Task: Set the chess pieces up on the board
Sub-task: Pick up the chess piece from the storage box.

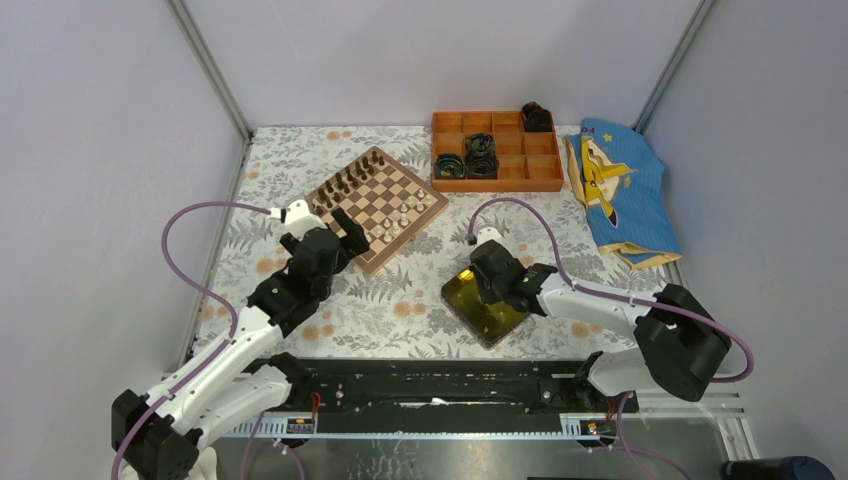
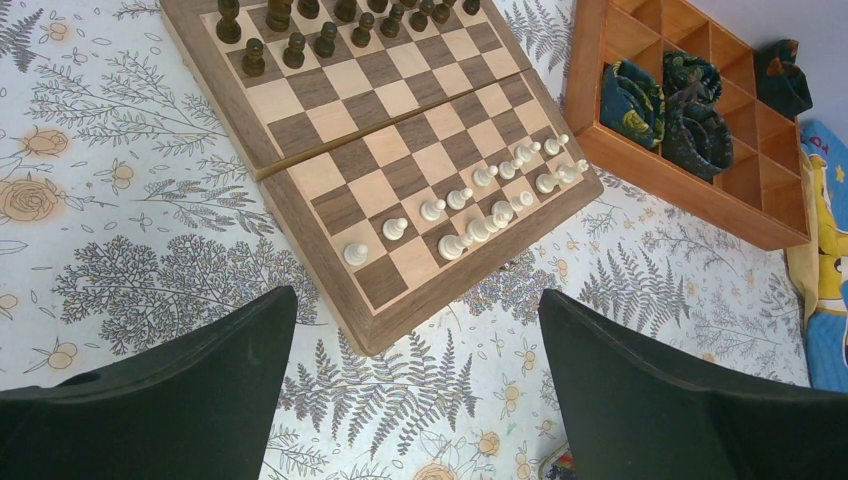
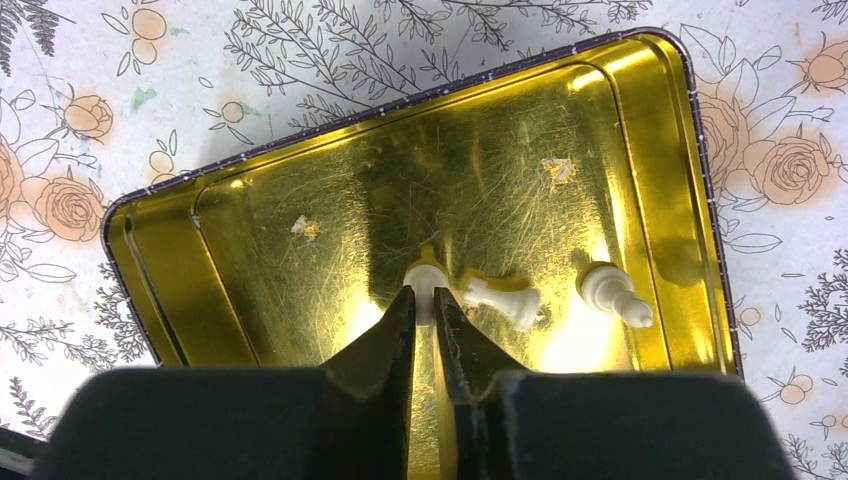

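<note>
The board [image 1: 378, 207] lies at the back left of the table. Several cream-white chess pieces [image 2: 480, 200] stand along its near rows [image 2: 400, 130]. My left gripper [image 2: 415, 340] hangs open and empty over the tablecloth just off the board's near corner [image 1: 350, 232]. My right gripper [image 3: 424, 300] is down in the glossy yellow tray [image 3: 280, 210], with its fingertips shut on a white chess piece [image 3: 425, 272]. Two more white pieces lie on their sides in the tray, one [image 3: 500, 298] right beside the fingers and one [image 3: 612, 292] near the tray's right wall.
Dark brown pieces [image 2: 330, 30] fill the board's far rows. An orange compartment box [image 1: 495, 150] with dark rolled items stands behind and right of the board. A blue printed cloth [image 1: 620, 190] lies at the far right. The yellow tray [image 1: 492, 318] sits front centre.
</note>
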{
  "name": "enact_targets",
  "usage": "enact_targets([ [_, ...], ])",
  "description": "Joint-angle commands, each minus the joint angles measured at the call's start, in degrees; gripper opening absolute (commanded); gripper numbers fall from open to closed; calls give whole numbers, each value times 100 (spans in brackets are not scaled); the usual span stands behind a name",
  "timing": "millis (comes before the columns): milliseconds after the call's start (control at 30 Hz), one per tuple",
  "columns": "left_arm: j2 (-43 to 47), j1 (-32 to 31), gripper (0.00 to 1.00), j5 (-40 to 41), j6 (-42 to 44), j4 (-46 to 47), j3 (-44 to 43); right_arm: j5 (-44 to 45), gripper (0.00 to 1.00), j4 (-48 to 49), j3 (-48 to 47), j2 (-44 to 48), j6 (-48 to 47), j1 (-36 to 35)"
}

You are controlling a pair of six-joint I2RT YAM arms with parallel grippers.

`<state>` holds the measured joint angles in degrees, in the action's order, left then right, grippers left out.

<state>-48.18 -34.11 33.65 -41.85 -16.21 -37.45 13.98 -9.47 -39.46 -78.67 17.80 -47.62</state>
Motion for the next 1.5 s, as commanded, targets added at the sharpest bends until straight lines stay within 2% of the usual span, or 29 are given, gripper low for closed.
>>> enact_targets([
  [0, 64, -26, 99, 37, -69, 228, 58, 9, 11, -158, -75, -78, -10, 1],
  [267, 85, -26, 99, 36, -69, 222, 61, 46, 0, -222, -125, 93, -5, 1],
  [900, 86, -26, 99, 50, -53, 221, 27, -41, 0, -644, -1004, 417, -140, -1],
  [1233, 112, -26, 99, 53, -52, 214, 27, -248, 0, -511, -1639, -76, -301, -23],
  [1467, 269, -26, 99, 116, -107, 162, 29, -440, 0, -327, -2352, -830, -463, -126],
])
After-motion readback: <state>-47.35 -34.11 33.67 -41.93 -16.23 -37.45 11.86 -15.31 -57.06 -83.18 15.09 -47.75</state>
